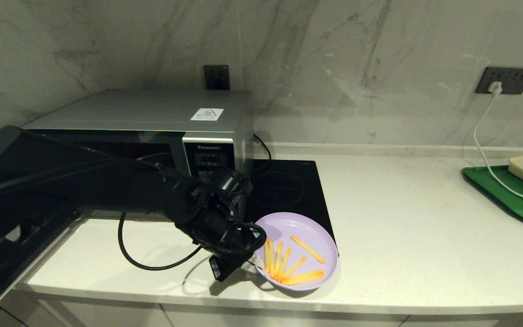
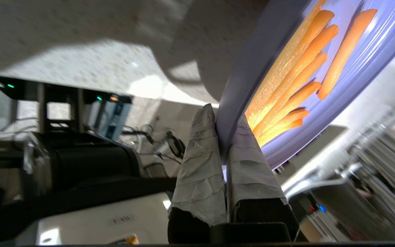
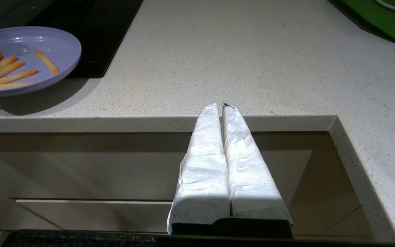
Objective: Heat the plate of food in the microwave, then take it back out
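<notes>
One thin rim is all your left claw (image 2: 222,137) pinches on the plate of food (image 1: 304,229), over the tabletop (image 1: 402,236) by the microwave (image 1: 152,122); judge it light, slick, loose-loaded. Right claw (image 3: 222,108) rests closed, empty.

The plate of food (image 1: 307,229) is showing pale lilac, its fries orange-yellow; the microwave (image 1: 152,122) is showing silver with a dark glass door; the hob (image 1: 288,190) is lying flat black; the counter (image 1: 425,227) is showing speckled off-white; the wall (image 1: 357,68) is showing grey-veined marble; the tray (image 1: 506,195) is showing green; the left gripper (image 2: 222,137) and right gripper (image 3: 223,111) are wearing white wrapping.
</notes>
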Robot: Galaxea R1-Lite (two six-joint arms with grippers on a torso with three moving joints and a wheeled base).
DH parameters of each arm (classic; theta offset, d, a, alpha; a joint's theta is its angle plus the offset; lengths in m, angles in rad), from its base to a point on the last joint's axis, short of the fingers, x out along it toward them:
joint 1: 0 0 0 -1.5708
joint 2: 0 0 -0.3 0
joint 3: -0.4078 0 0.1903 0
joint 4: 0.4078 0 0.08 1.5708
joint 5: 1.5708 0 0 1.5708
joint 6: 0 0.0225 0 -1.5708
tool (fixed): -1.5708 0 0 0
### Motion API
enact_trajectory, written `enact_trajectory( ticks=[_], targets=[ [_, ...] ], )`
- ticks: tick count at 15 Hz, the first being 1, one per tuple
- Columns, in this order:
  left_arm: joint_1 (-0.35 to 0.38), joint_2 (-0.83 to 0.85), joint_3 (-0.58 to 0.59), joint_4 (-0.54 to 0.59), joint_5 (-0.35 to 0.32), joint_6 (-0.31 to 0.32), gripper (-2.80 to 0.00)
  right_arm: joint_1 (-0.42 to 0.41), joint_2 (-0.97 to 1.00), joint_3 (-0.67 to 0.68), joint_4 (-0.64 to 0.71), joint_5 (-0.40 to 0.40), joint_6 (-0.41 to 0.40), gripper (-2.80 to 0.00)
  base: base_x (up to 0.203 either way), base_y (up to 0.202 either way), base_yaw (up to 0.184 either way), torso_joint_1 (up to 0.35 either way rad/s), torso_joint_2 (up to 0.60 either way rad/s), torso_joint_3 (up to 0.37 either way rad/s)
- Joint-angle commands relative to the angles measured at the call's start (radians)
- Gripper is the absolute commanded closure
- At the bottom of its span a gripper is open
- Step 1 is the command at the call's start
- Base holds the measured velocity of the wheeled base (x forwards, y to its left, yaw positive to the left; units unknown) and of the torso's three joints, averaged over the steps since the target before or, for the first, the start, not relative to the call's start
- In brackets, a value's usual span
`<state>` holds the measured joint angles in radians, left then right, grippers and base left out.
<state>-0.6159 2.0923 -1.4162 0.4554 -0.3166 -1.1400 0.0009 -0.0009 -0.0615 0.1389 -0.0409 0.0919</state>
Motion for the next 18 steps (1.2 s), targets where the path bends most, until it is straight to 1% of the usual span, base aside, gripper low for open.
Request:
enact_trajectory(
  ticks=[1, 5, 8, 12, 16, 17, 18],
  targets=[
    [-0.024, 0.012, -0.011, 0.032, 0.037, 0.016, 0.00, 0.001, 0.001, 0.000, 0.001, -0.001, 0.000, 0.00, 0.000, 0.000, 0.000, 0.000, 0.00, 0.000],
    [-0.025, 0.047, -0.027, 0.037, 0.053, 0.020, 0.00, 0.001, 0.001, 0.000, 0.001, -0.001, 0.000, 0.00, 0.000, 0.000, 0.000, 0.000, 0.00, 0.000],
    [-0.021, 0.077, -0.081, 0.041, 0.053, 0.016, 0.00, -0.001, 0.001, 0.000, 0.001, -0.001, 0.000, 0.00, 0.000, 0.000, 0.000, 0.000, 0.00, 0.000],
    [-0.016, 0.116, -0.162, 0.093, 0.054, 0.017, 0.00, 0.000, 0.001, 0.000, 0.001, -0.001, 0.000, 0.00, 0.000, 0.000, 0.000, 0.000, 0.00, 0.000],
    [-0.018, 0.117, -0.175, 0.131, 0.054, 0.023, 0.00, -0.001, 0.001, 0.000, 0.001, -0.001, 0.000, 0.00, 0.000, 0.000, 0.000, 0.000, 0.00, 0.000],
    [-0.018, 0.118, -0.175, 0.131, 0.054, 0.023, -2.80, 0.001, 0.001, 0.000, 0.001, -0.001, 0.000, 0.00, 0.000, 0.000, 0.000, 0.000, 0.00, 0.000],
    [-0.018, 0.122, -0.176, 0.131, 0.056, 0.022, -2.80, -0.001, 0.001, 0.000, 0.001, -0.001, 0.000, 0.00, 0.000, 0.000, 0.000, 0.000, 0.00, 0.000]
  ],
)
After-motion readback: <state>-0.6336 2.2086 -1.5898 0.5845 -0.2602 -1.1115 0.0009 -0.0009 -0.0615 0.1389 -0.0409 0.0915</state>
